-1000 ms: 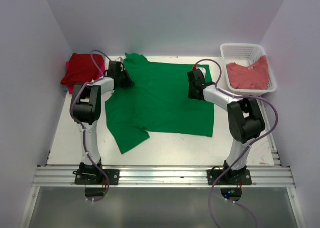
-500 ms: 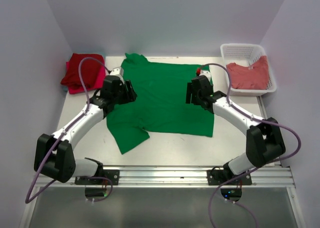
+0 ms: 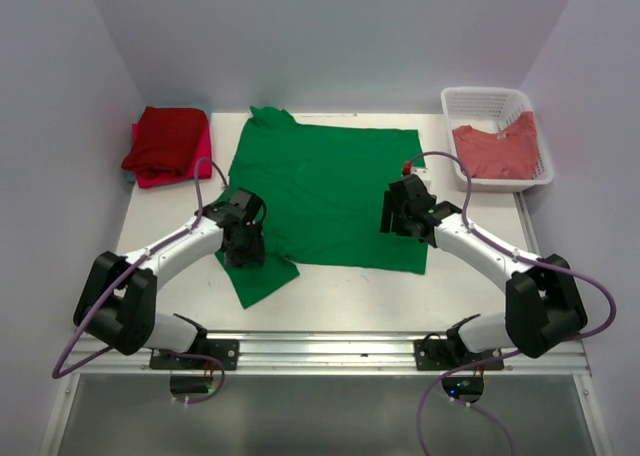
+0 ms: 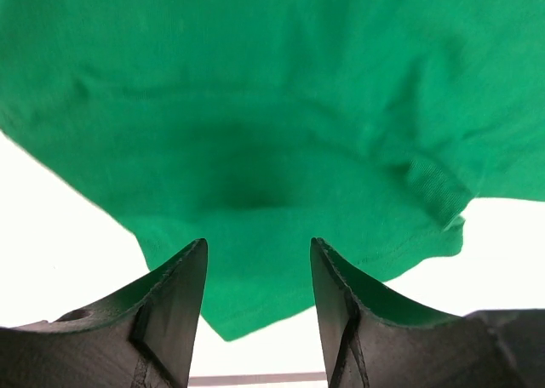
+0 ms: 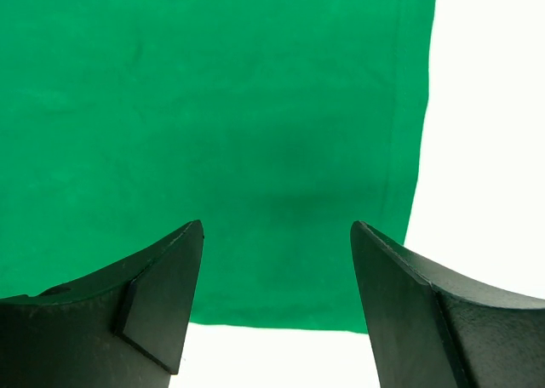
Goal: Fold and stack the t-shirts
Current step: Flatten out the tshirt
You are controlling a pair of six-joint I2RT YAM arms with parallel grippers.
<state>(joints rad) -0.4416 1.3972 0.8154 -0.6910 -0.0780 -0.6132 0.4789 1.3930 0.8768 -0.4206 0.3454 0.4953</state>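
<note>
Across the middle of the white table (image 3: 340, 296) the bright green t-shirt (image 3: 325, 191) lies spread flat, its collar toward the far left and its straight hem toward the right. The cloth is soft and matte with only shallow ripples. One short sleeve (image 3: 258, 276) juts out at the near left as a loose, angled flap.

The left gripper (image 4: 258, 256) hangs just above that near-left part of the green t-shirt. Its two dark, wedge-shaped plastic fingers stand partly apart with nothing between them. In the left wrist view a folded, stitched cuff edge (image 4: 438, 192) shows beyond the fingers to the right.

The right gripper (image 5: 277, 235) hovers over the shirt's near right corner, fingers spread wide and empty. A neat stitched hem line (image 5: 398, 107) runs along the cloth edge, with bare table beyond it.

At the far left a red t-shirt (image 3: 165, 136) sits folded in a soft, lumpy pile on top of a pink t-shirt (image 3: 168, 179). At the far right a salmon-red t-shirt (image 3: 495, 151) lies crumpled inside a white plastic lattice basket (image 3: 480, 98), rectangular with rounded corners.
</note>
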